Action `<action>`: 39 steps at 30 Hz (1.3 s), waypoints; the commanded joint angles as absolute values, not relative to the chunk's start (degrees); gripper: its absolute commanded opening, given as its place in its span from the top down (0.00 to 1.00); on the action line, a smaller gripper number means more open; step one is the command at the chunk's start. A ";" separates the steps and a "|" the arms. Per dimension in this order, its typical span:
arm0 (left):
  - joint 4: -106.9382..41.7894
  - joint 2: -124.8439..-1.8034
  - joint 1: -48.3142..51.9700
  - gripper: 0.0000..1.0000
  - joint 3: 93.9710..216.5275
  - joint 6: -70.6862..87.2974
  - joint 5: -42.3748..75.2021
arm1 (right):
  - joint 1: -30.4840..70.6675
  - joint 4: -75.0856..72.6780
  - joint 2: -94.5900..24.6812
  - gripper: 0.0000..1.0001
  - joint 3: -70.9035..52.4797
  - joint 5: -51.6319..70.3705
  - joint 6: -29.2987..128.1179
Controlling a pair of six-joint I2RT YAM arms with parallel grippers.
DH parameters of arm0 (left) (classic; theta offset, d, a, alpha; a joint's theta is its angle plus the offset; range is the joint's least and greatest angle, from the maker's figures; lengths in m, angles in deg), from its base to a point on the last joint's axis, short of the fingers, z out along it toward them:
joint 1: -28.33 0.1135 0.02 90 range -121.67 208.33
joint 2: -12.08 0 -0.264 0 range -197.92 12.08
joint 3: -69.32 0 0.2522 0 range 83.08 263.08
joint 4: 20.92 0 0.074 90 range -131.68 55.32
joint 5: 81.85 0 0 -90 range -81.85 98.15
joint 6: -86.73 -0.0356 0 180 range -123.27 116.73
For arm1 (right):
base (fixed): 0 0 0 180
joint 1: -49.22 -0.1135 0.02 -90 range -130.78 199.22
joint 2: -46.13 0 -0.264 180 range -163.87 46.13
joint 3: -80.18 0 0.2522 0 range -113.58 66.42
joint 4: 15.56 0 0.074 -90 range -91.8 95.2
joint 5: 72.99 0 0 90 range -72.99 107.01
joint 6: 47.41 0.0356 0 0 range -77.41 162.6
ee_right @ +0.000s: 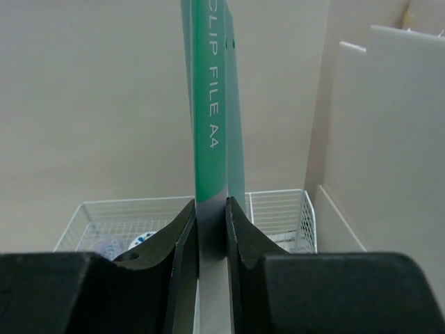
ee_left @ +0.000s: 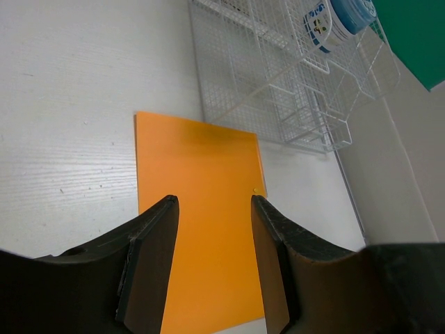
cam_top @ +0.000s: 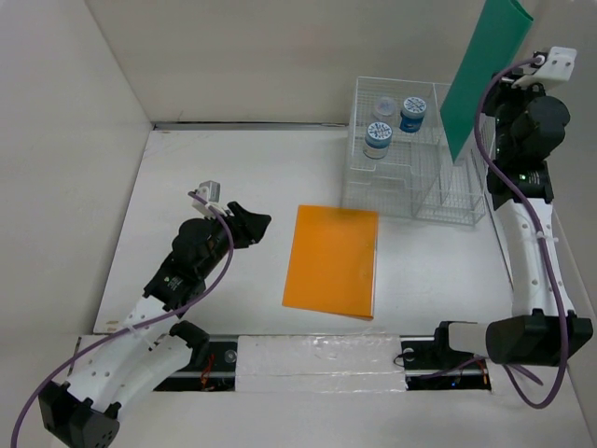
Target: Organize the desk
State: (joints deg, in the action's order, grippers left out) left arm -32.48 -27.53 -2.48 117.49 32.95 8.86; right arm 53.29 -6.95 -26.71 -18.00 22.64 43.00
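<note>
Pinches a thin green plastic A4 clip file (ee_right: pixel 208 104) by its spine edge in the right gripper (ee_right: pixel 211 212), jaws clamped tight on the sheet. Holds it on edge, long axis rising and leaning toward the far wall, over the right end of the white wire-mesh organizer rack (cam_top: pixel 410 182) at the far right corner of the large flat matte white desk (cam_top: pixel 233 308). Calls for a straight drop into a narrow right-hand compartment, possibly the outermost, though the alignment is hard to judge from above. Leaves a flat rectangular orange plastic folder (cam_top: pixel 333 261) near the desk's middle, long axis running near edge to far edge, just ahead of the left gripper (ee_left: pixel 212 209), which is parted and empty. Puts the right arm far nearer the rack.
</note>
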 commanded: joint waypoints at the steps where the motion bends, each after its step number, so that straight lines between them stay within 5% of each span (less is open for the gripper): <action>1: -29.67 -27.56 -2.87 0.58 117.09 32.32 9.47 | 53.61 -15.33 -26.38 1.00 -17.08 22.46 44.26; 12: -29.85 -27.12 -2.87 0.58 117.09 32.32 9.56 | 53.61 -20.43 -28.32 1.00 -8.83 22.19 46.90; 27: -28.53 -28.35 -2.87 0.58 117.27 32.59 12.28 | 53.09 -45.65 -27.53 1.00 9.81 25.36 46.03; 39: -28.53 -28.87 -2.87 0.58 117.18 32.59 12.11 | 52.03 -54.62 -31.65 1.00 12.55 30.37 44.62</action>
State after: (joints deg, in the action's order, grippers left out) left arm -31.02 -28.95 -2.48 117.47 32.98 11.38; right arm 52.64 -45.11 -30.49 13.01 28.82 45.25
